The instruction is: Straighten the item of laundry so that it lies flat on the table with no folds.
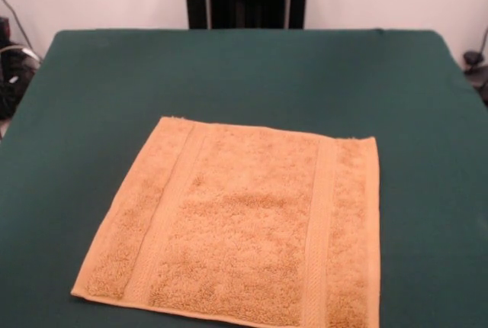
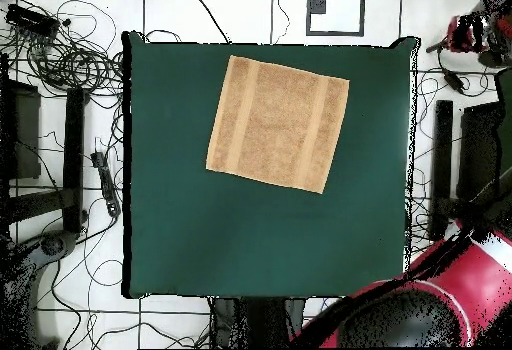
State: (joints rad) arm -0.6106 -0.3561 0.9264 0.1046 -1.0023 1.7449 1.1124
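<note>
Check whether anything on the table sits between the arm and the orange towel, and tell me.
Nothing visible does. The towel lies spread alone on the green table, and no other object rests on the cloth between it and the robot's side. The red arm shows only at the table's corner in the overhead view; its gripper is off the table.

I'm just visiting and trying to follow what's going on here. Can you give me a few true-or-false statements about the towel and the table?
1. The towel lies spread out flat. True.
2. The table is covered in red cloth. False: dark green.
3. The towel has two woven bands running across it. True.
4. A gripper is pinching the towel's corner. False: no gripper touches it; only part of the red arm shows, beside the table in the overhead view.
</note>
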